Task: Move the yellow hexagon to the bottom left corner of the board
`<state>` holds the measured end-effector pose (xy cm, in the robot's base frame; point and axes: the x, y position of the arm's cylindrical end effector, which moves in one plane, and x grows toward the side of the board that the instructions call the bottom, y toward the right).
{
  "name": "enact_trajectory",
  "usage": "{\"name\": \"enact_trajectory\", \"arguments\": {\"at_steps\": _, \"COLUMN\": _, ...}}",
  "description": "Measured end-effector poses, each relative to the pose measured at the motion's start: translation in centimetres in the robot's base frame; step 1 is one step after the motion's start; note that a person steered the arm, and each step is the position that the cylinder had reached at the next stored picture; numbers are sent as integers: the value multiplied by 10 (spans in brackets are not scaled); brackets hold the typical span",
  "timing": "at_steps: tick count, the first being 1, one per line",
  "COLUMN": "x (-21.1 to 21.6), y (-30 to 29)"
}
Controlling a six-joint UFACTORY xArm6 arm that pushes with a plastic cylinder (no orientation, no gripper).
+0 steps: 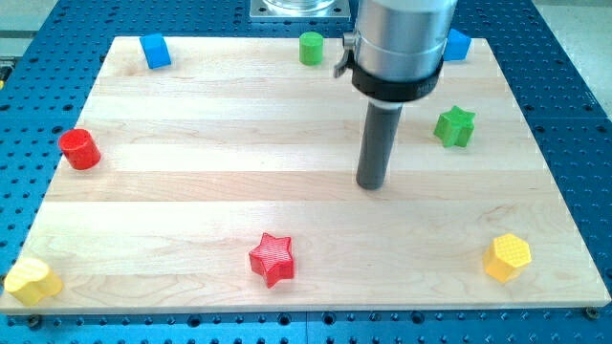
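Note:
The yellow hexagon (507,257) lies near the board's bottom right corner. My tip (372,185) rests on the board right of centre, well up and to the left of the hexagon and apart from it. A second yellow block (32,281), of rounded shape, sits at the board's bottom left corner, partly over the edge.
A red star (273,259) lies at the bottom centre. A red cylinder (79,149) is at the left edge. A green star (455,126) sits right of my tip. A blue cube (156,51), a green cylinder (311,48) and a blue block (457,44) line the top edge.

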<state>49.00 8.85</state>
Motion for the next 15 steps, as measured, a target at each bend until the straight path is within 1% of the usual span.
{"name": "enact_trajectory", "arguments": {"at_steps": 2, "x": 72, "y": 158}}
{"name": "enact_trajectory", "arguments": {"at_steps": 3, "x": 91, "y": 236}}
{"name": "enact_trajectory", "arguments": {"at_steps": 4, "x": 126, "y": 229}}
{"name": "enact_trajectory", "arguments": {"at_steps": 5, "x": 111, "y": 148}}
{"name": "enact_trajectory", "arguments": {"at_steps": 6, "x": 66, "y": 112}}
{"name": "enact_trajectory", "arguments": {"at_steps": 7, "x": 50, "y": 62}}
{"name": "enact_trajectory", "arguments": {"at_steps": 8, "x": 30, "y": 120}}
{"name": "enact_trajectory", "arguments": {"at_steps": 9, "x": 72, "y": 136}}
{"name": "enact_trajectory", "arguments": {"at_steps": 10, "x": 98, "y": 140}}
{"name": "enact_trajectory", "arguments": {"at_steps": 11, "x": 89, "y": 67}}
{"name": "enact_trajectory", "arguments": {"at_steps": 12, "x": 50, "y": 4}}
{"name": "enact_trajectory", "arguments": {"at_steps": 13, "x": 43, "y": -26}}
{"name": "enact_trajectory", "arguments": {"at_steps": 14, "x": 43, "y": 36}}
{"name": "enact_trajectory", "arguments": {"at_steps": 15, "x": 69, "y": 29}}
